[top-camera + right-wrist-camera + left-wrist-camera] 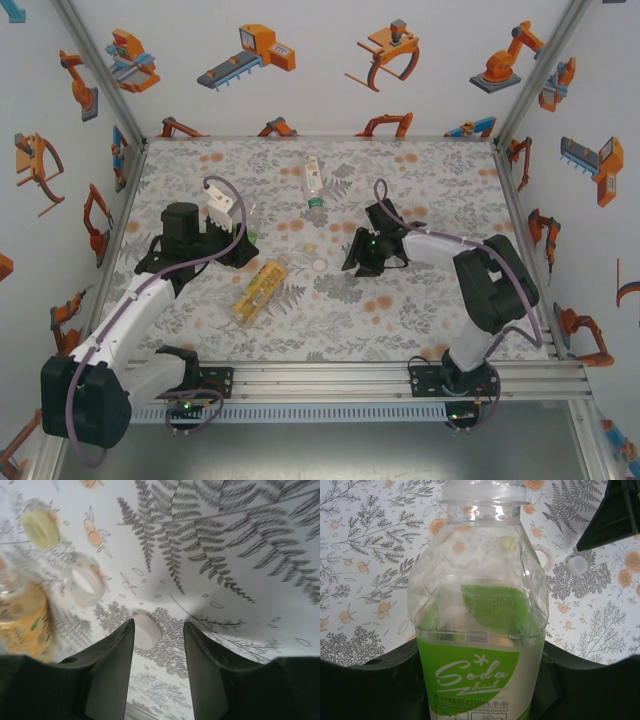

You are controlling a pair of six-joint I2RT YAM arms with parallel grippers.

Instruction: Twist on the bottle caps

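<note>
Green soda bottle (480,630) is pinched in your left gripper (240,248) at 9 o'clock, right gripper (159,625) spread over a loose white cap (146,630) at centre; looks like no cap is screwed on yet, all capping left.

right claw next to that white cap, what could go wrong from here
1. The white cap sits to one side of the open right claw, not centred, so closing may flick it away.
2. An upturned cap and the orange bottle lie close by; a sideways nudge could scatter them.
3. The soda bottle in the left claw looks thin and dented; twisting could make it slip.
</note>
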